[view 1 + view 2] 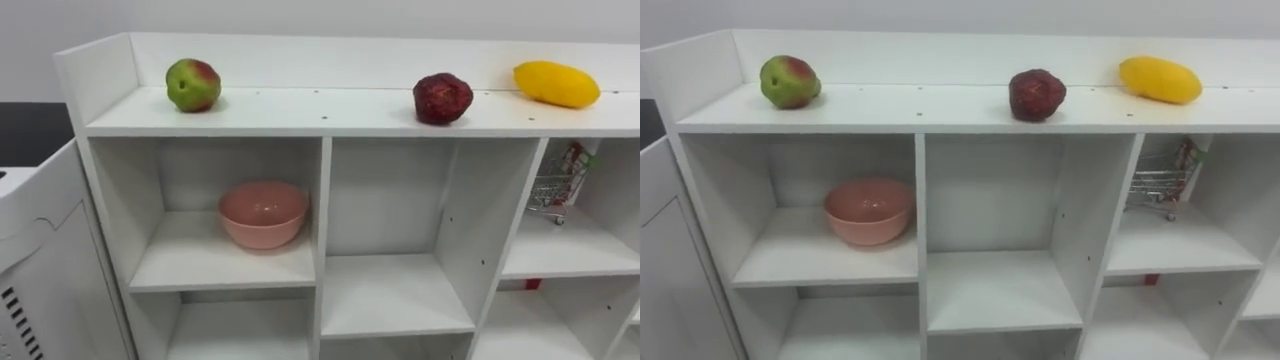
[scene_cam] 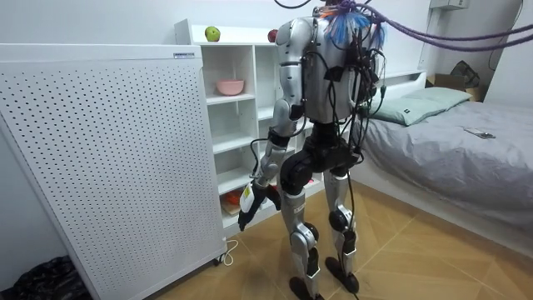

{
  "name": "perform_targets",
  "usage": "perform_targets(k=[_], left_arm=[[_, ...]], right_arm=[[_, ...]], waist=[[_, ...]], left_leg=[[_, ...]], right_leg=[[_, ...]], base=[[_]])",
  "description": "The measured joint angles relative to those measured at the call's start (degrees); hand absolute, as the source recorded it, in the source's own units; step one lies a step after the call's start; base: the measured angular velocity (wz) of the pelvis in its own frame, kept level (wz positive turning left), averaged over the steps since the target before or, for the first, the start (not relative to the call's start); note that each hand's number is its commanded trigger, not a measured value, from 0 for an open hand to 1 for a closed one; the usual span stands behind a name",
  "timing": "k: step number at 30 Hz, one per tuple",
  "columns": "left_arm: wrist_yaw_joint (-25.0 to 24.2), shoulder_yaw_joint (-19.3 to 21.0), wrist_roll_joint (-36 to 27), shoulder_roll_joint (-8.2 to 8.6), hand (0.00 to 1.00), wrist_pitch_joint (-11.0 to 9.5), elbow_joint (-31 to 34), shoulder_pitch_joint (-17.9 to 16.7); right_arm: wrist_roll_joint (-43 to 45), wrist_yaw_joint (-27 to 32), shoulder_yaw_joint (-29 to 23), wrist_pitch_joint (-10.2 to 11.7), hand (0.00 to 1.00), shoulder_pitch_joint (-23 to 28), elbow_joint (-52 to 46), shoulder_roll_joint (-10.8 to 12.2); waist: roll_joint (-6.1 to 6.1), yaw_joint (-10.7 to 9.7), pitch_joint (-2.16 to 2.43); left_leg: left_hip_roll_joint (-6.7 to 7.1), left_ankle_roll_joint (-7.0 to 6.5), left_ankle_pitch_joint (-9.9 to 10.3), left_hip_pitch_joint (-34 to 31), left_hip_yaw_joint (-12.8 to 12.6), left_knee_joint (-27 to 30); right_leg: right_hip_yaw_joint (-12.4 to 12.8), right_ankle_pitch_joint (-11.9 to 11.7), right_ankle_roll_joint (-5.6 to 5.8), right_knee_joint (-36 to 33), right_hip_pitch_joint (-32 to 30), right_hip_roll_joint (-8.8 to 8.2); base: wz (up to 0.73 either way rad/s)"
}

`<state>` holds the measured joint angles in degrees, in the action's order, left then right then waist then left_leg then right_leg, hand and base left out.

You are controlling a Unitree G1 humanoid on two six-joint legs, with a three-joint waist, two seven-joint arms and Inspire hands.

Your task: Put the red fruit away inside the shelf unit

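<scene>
Perforated white panel (image 2: 100, 158) beside closet (image 1: 300, 112), yellow fruit (image 1: 556, 84) on top, left hand (image 2: 249, 210) low, state unclear, bed (image 2: 466, 142) behind.

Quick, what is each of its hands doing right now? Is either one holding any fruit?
Left hand: hangs low beside the white open shelf unit; open or closed cannot be told.
Right hand: cannot be told.

- Silver-grey shells cover the torso, arms and legs, with black joints between them.
- A tangle of dark cables hangs down the back, and a blue bundle sits at the neck.
- Purple ropes run off to the right from the neck.
- The left hand (image 2: 252, 208) is black, with a pale yellowish patch at the wrist.
- The feet are black.
</scene>
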<state>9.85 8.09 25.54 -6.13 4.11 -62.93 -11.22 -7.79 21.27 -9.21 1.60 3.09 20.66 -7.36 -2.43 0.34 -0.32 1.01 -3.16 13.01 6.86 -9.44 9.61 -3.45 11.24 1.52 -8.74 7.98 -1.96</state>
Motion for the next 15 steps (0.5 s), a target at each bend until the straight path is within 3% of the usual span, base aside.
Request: perform_targets(k=[6, 7, 9, 15], left_arm=[[0.1, -0.9, 0.0, -0.13, 0.0, -0.5, 0.1, -1.8], [0.2, -1.2, 0.0, -0.1, 0.0, -0.5, 0.1, -1.9], [0.7, -1.6, 0.0, 0.19, 0.0, -0.6, 0.0, -2.2], [0.7, -2.3, 0.3, 0.18, 0.0, -1.1, 0.0, -2.3]], right_arm=[[3.2, 3.8, 0.3, 1.0, 0.0, -0.6, -14.4, 0.0], [4.1, 4.3, 0.5, 2.0, 0.0, -1.1, -16.2, -0.1], [5.5, 4.4, 0.5, 3.4, 0.0, -2.0, -18.0, -0.1], [7.1, 4.3, 0.7, 4.2, 0.0, -2.9, -24.8, -0.2]], waist=[[0.4, 0.2, 0.21], [0.46, 0.0, 0.19], [0.53, -0.1, 0.3], [0.95, 0.1, 0.53]], left_leg=[[-0.09, 0.0, 0.0, -0.4, 0.0, -0.1], [-0.13, 0.01, 0.0, -0.5, 0.0, -0.1], [-0.17, 0.02, 0.0, -0.5, 0.1, 0.0], [-0.16, 0.03, 0.0, -0.6, 0.3, 0.1]], right_leg=[[0.2, 0.0, 0.0, 0.0, -0.7, 0.07], [0.1, 0.0, 0.0, 0.0, -0.9, 0.1], [0.0, 0.0, 0.0, 0.0, -0.8, 0.13], [0.0, 0.0, -0.01, -0.1, -0.6, 0.12]], base=[[-0.04], [-0.04], [0.0], [0.0]])
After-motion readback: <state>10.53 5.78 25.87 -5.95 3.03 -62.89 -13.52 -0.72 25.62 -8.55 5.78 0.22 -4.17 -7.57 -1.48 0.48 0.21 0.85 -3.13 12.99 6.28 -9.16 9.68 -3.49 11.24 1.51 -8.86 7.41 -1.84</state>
